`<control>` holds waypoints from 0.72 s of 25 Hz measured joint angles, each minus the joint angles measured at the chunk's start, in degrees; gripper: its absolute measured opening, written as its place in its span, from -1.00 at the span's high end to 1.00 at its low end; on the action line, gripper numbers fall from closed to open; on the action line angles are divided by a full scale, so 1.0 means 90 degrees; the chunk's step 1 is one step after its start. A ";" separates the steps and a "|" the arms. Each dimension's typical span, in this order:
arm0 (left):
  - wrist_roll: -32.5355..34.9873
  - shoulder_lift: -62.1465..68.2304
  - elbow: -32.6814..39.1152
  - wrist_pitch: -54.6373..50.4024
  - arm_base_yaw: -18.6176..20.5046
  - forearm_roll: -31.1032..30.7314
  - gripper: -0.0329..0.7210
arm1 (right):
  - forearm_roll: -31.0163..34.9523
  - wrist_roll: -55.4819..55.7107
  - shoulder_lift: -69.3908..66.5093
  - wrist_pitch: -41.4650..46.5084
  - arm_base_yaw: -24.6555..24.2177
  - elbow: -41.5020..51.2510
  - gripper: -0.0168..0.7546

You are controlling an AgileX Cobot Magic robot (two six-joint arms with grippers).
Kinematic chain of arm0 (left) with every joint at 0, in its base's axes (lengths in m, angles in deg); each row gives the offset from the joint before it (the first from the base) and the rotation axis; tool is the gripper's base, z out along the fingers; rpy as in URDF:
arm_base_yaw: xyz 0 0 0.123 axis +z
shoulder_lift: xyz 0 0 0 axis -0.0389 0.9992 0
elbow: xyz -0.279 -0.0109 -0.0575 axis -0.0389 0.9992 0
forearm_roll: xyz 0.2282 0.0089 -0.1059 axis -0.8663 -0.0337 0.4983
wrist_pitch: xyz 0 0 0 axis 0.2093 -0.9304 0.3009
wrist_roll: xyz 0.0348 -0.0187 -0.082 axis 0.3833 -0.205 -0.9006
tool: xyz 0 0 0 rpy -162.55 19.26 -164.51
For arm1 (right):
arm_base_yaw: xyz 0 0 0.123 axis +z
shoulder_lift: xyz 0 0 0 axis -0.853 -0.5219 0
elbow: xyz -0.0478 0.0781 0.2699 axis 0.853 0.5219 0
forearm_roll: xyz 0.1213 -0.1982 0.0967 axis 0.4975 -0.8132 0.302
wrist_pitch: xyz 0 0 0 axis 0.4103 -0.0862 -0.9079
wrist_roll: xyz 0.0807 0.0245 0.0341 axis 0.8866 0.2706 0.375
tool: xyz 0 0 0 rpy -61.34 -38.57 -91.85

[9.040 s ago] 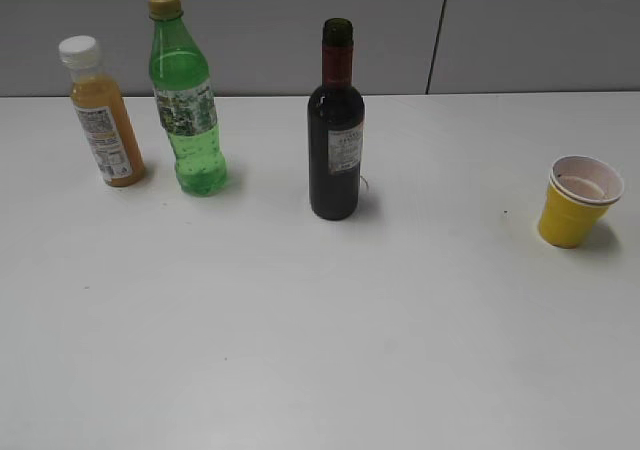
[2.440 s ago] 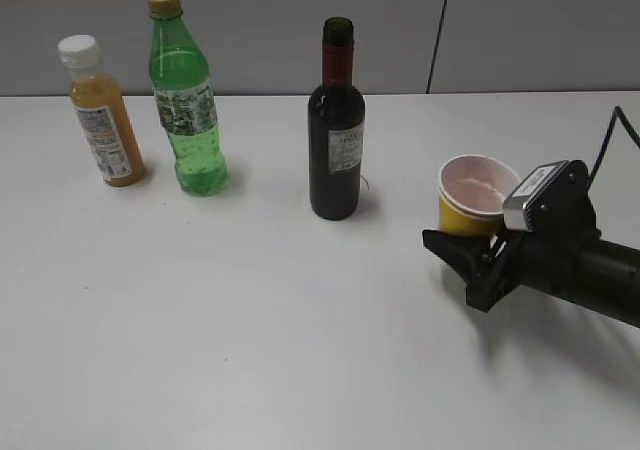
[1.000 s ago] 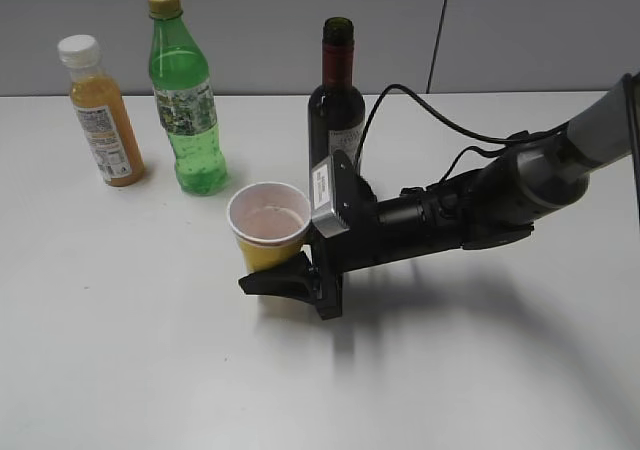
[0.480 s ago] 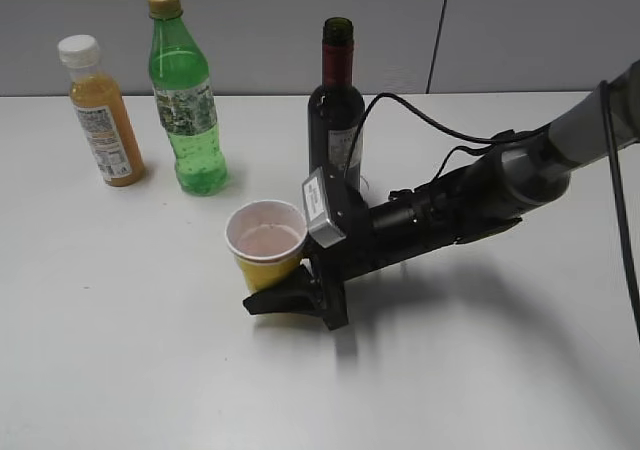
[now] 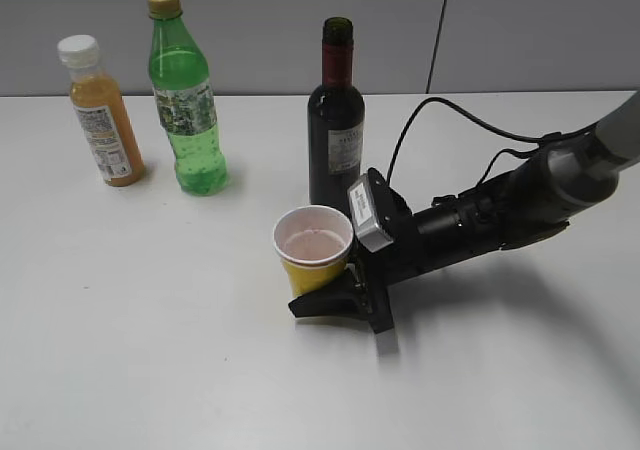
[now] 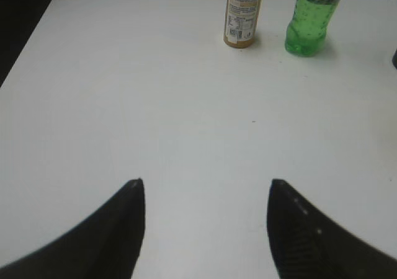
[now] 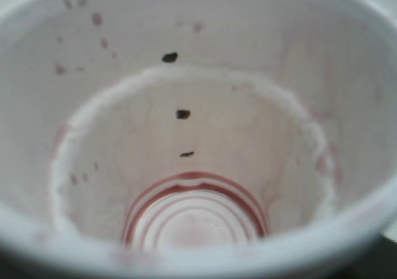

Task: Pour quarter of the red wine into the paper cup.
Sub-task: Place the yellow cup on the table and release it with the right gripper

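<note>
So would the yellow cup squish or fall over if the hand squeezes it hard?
Probably squishes: the cup looks like thin paper. It likely weighs little, since the right wrist view shows only a red ring of dregs at its bottom. Being wider at the rim, it may tip easily if the right hand nudges it.

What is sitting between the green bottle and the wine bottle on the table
Nothing: in the exterior view only bare white table shows between the green bottle and the wine bottle. The paper cup stands nearer the camera.
</note>
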 joint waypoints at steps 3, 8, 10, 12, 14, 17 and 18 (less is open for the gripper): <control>0.0000 0.0000 0.0000 0.0000 0.0000 0.0000 -0.30 | 0.0100 -0.0122 0.0000 0.0001 0.0000 0.0021 -0.21; 0.0000 0.0000 0.0000 0.0000 0.0000 0.0000 -0.30 | 0.0571 -0.0275 0.0000 0.0333 -0.0006 0.0021 -0.35; 0.0000 0.0000 0.0000 0.0000 0.0000 0.0000 -0.30 | 0.0771 -0.0350 0.0000 0.0366 -0.0002 0.0021 -0.51; 0.0000 0.0000 0.0000 0.0000 0.0000 0.0000 -0.30 | 0.0849 -0.0390 0.0000 0.0384 -0.0002 0.0021 -0.58; 0.0000 0.0000 0.0000 0.0000 0.0000 0.0000 -0.30 | 0.0876 -0.0407 0.0000 0.0384 -0.0009 0.0028 -0.60; 0.0000 0.0000 0.0000 0.0000 0.0000 0.0000 -0.30 | 0.0869 -0.0413 0.0044 0.0377 -0.0101 0.0103 -0.60; 0.0000 0.0000 0.0000 0.0000 0.0000 0.0000 -0.30 | 0.0863 -0.0413 0.0095 0.0377 -0.0150 0.0179 -0.60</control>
